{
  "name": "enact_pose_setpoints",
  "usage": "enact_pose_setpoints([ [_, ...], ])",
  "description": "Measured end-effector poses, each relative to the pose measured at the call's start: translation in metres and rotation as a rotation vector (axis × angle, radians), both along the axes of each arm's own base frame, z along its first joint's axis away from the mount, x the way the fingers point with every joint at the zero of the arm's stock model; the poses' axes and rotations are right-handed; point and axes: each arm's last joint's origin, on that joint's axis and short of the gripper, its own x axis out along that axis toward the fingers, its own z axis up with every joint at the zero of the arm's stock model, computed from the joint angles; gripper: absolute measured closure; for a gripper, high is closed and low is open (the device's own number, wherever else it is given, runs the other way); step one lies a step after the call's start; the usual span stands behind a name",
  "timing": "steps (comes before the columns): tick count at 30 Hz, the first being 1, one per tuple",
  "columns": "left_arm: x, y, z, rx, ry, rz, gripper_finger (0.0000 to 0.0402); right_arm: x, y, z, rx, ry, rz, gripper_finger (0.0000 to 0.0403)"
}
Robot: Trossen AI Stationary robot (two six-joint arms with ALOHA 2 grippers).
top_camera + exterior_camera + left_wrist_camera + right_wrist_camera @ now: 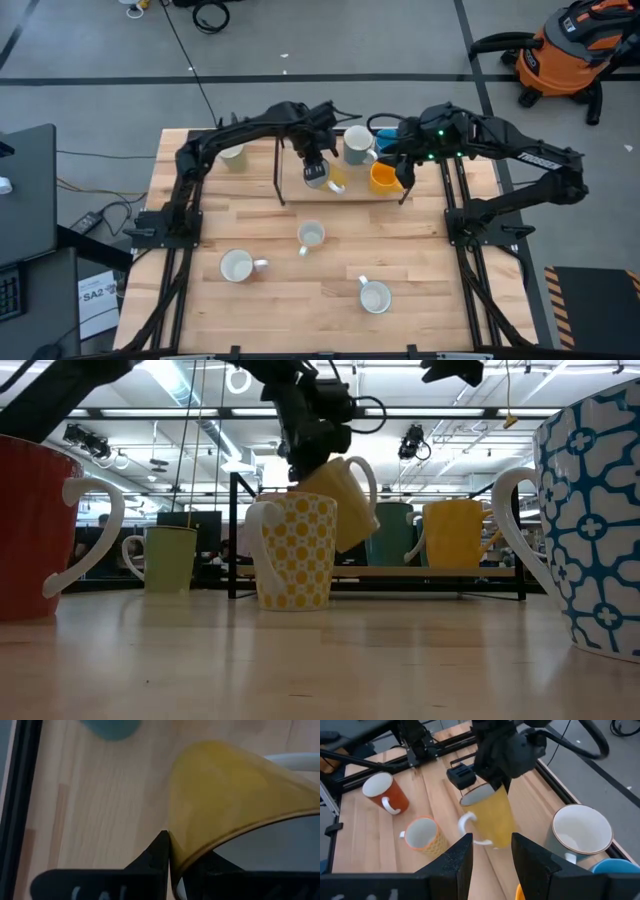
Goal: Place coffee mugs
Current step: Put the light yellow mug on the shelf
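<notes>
The whole desk (330,270) is seen from straight overhead, while a second camera looks level across its surface from close behind the nearest mugs, and the yellow mug (490,817) held aloft is shared by both wrist views, pressed close in the left, farther off in the right.

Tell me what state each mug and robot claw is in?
Pale yellow mug: lifted, tilted, held by its rim.
Left gripper: shut on the pale yellow mug.
Right gripper: open, empty.
Dotted yellow mug: upright.
Red mug: upright.
Blue-patterned mug: upright.
Pale green mug: upright.
Orange-yellow mug: upright on the rack.
Grey-green mug: upright on the rack.
</notes>
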Motion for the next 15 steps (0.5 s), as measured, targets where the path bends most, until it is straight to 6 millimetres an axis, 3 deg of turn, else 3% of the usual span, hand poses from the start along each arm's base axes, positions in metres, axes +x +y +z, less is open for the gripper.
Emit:
enact_pose_setpoints([
  [15, 0.0059, 0.0, -0.0074, 0.049, 0.018, 0.012, 0.0365, 0.01, -0.0022, -0.0065, 0.008, 0.034, 0.0, 0.0262],
])
